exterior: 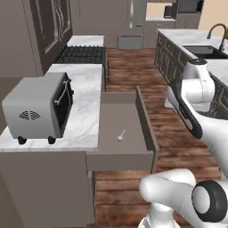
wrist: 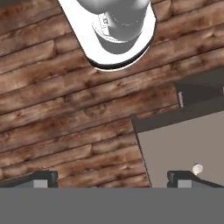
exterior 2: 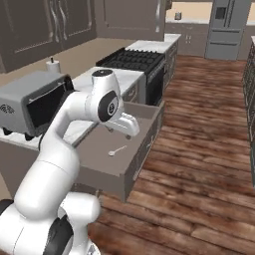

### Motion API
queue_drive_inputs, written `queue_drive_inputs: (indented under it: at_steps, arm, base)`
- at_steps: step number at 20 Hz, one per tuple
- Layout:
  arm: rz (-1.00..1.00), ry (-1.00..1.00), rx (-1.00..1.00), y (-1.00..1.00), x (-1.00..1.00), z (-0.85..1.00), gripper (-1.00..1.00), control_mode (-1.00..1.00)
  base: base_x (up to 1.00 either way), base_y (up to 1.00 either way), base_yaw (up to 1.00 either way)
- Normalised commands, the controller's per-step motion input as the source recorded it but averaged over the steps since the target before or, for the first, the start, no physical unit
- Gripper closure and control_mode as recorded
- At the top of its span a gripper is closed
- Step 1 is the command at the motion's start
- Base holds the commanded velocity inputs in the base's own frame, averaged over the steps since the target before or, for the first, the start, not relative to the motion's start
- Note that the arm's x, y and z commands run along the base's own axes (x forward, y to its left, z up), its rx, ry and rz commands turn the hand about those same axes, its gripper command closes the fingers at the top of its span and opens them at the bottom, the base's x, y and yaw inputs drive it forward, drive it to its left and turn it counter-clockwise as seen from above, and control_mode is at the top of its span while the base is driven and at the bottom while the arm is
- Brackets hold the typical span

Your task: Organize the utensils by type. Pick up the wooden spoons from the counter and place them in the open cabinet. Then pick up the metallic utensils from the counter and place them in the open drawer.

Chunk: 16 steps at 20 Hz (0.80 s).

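The drawer (exterior: 144, 120) stands pulled out of the white marble counter (exterior: 84, 120). One slim silver metallic utensil (exterior: 121, 135) lies on the drawer's flat bottom, also seen from the right (exterior 2: 117, 150). My gripper (exterior 2: 132, 129) hangs over the drawer (exterior 2: 144, 139), a little above that spoon and apart from it. In the hand view my gripper (wrist: 113, 178) is open wide and holds nothing. That view looks down on the drawer's front corner (wrist: 183, 144), with the spoon's bowl (wrist: 197, 168) beside the right fingertip (wrist: 183, 178). The wooden spoons and the open cabinet are out of view.
A grey toaster oven (exterior: 38, 109) sits on the counter left of the drawer. Behind it is a black stove (exterior: 82, 54). An island with a sink (exterior: 205, 51) lines the right side, and a fridge (exterior 2: 226, 27) stands at the far end. Wooden floor lies between.
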Motion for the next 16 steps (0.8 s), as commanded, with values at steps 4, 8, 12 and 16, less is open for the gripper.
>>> queue_drive_inputs:
  at_steps: [4, 8, 12, 16]
  arm:
    - [0.0, 0.0, 0.0, 0.0, 0.0, 0.0, -1.0, 1.0]
    - [0.0, 0.0, 0.0, 0.0, 0.0, 0.0, -1.0, 1.0]
    - [0.0, 0.0, 0.0, 0.0, 0.0, 0.0, -1.0, 1.0]
    - [0.0, 0.0, 0.0, 0.0, 0.0, 0.0, -1.0, 1.0]
  base:
    - [0.0, -1.0, -0.15]
    - [0.0, -1.0, -0.15]
    - [0.1, -1.0, -0.1]
    - [0.16, -1.0, -0.07]
